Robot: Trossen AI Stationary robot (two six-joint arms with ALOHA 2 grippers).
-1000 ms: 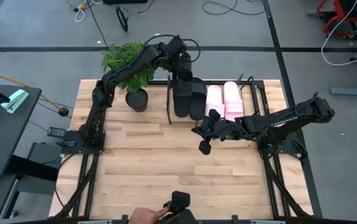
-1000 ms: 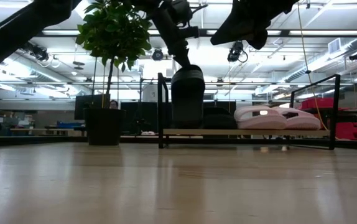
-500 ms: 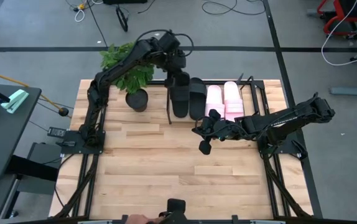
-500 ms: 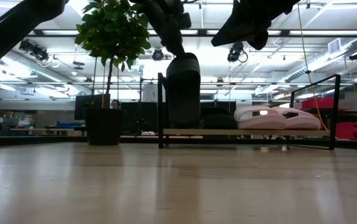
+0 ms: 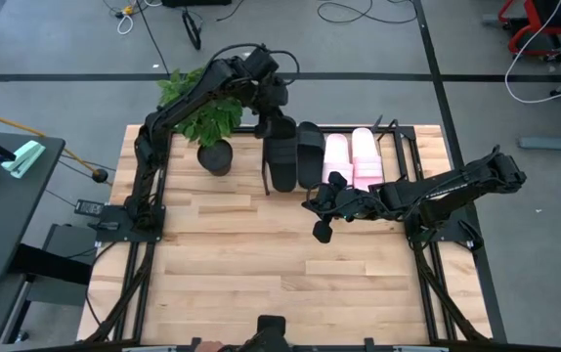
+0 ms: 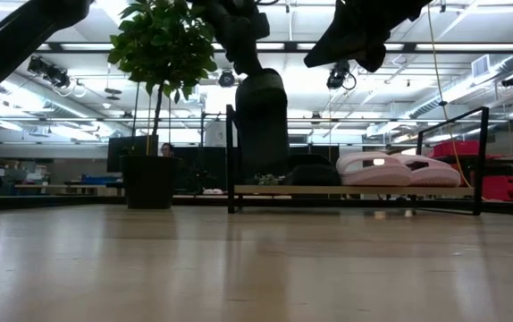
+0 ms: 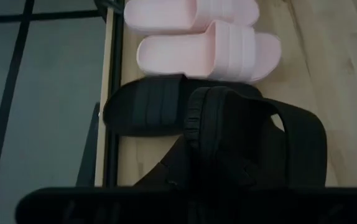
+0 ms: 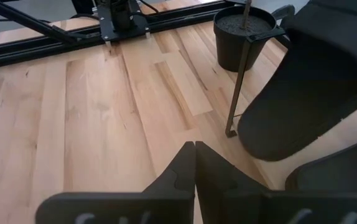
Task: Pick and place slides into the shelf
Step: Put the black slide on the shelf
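left end effector [image 5: 273,110] pinching a black slide [image 5: 280,156], tilted over the shelf's [image 6: 355,190] left end | second black slide [image 5: 309,154] and two pink slides [image 5: 352,156] lie on shelf | right end effector [image 5: 322,207] pressed together, above tabletop [image 5: 241,254]

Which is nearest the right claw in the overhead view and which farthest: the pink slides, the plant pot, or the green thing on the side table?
1. The pink slides, on the shelf just beyond the right claw.
2. The plant pot, at the table's far left, past the shelf's left end.
3. The green thing, off the table on the dark side table far left.
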